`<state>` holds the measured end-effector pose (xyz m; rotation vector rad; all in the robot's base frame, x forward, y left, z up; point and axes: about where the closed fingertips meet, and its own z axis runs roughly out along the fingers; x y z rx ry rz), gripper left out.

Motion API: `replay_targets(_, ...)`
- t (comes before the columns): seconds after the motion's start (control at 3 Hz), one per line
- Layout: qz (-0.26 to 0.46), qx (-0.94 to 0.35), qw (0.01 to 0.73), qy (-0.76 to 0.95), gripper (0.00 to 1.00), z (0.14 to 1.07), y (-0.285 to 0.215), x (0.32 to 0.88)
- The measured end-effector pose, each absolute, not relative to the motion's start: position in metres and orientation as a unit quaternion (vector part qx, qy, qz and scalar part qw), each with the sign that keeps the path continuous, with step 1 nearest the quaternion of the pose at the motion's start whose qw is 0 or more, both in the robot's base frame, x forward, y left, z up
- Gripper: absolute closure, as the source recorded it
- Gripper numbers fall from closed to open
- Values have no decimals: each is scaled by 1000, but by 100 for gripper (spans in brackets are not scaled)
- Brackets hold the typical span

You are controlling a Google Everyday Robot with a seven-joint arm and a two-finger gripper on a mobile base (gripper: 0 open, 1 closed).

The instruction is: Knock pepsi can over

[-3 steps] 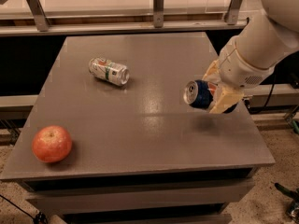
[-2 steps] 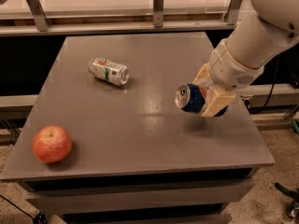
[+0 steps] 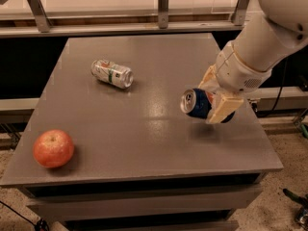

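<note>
The pepsi can (image 3: 193,103) is dark blue with a silver top. It is tipped on its side at the right of the grey table (image 3: 144,143), its top facing left. My gripper (image 3: 209,101) comes in from the right on the white arm. Its cream fingers (image 3: 222,110) sit above and below the can's body and are opening. The can seems to hang just above the tabletop, with a shadow under it.
A silver-white can with green and red markings (image 3: 112,73) lies on its side at the back left. A red apple (image 3: 53,148) sits near the front left corner. The table's right edge is close under my arm. A rail runs behind the table.
My gripper has moved a little left toward the table's middle, carrying the tipped pepsi can with it. The other can and the apple have not moved.
</note>
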<state>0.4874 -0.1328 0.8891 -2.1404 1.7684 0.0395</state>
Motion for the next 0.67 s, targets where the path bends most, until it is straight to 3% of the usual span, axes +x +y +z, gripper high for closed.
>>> replay_targets(0.33,14,-759,181,626,0,889,-132,487)
replay_targets(0.67,14,-759,181,626,0,889,-132,487)
